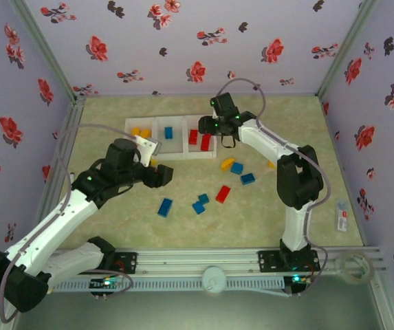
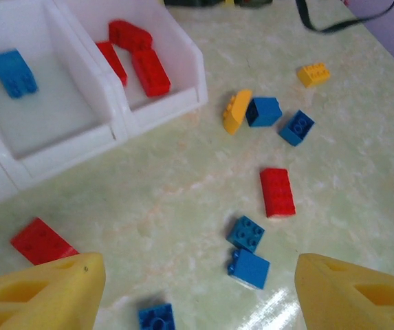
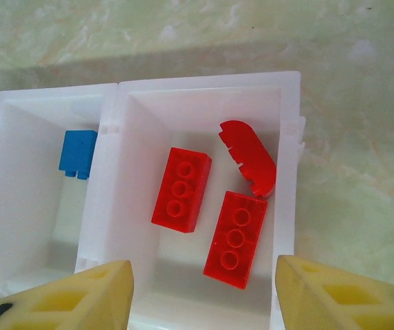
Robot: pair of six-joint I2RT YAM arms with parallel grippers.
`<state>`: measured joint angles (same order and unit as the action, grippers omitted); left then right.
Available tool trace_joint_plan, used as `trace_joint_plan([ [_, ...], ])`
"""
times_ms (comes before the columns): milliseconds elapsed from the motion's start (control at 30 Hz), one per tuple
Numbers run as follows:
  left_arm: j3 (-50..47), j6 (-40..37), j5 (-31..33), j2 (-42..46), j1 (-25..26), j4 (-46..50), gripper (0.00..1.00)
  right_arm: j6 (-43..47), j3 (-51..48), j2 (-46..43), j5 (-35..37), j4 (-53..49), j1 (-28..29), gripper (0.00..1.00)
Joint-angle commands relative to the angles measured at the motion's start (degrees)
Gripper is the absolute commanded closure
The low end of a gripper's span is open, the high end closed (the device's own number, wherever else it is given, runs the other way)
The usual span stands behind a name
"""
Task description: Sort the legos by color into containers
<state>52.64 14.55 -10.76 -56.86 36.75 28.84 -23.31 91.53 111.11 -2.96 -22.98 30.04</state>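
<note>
The legos are part sorted, part loose. The tray lies at the far middle of the table, its three compartments in a row. Seen from the top, the left one holds yellow bricks, the middle one a single blue brick and the right one red bricks.

The right wrist view shows three reds in that compartment. Two long ones lie flat, hollow undersides up, and a curved one lies by the right wall, just beside the end of the nearer long brick. The right gripper hangs over this compartment with its jaws apart and nothing between them (in the top view it is at the tray's right end).

The loose legos lie on the table, to the right of the tray and nearer the arms. A yellow-orange piece touches a blue cube, and a second blue is just beside them. A small yellow lies farther off. Nearer are a loose red, a blue pair close together, a lone blue and another red by the left finger.

The left gripper is above the table with its jaws wide apart and empty. In the top view it is on the near side of the tray.
</note>
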Motion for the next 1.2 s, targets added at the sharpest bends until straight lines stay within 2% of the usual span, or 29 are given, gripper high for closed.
trace_joint_plan([
  [0,-1.85,5.86,-1.98,-1.76,1.89,-1.96,0.27,1.25,-1.50,-2.59,1.46,-0.06,0.01,0.43],
  [133,-3.14,12.01,0.52,-4.05,2.60,0.07,0.27,1.40,-2.87,-4.04,1.62,0.50,-0.15,0.43],
  [467,-1.83,19.11,9.24,-9.93,7.75,16.35,0.30,1.26,-7.81,-7.54,1.12,2.85,-2.25,0.42],
  [767,-0.33,19.93,11.96,-22.15,12.17,16.79,0.33,0.99,-10.35,-9.37,0.98,3.54,-2.88,0.42],
  [1167,0.88,18.95,14.24,-31.46,12.73,16.51,0.34,1.12,-12.42,-11.27,1.64,3.32,-3.74,0.42],
])
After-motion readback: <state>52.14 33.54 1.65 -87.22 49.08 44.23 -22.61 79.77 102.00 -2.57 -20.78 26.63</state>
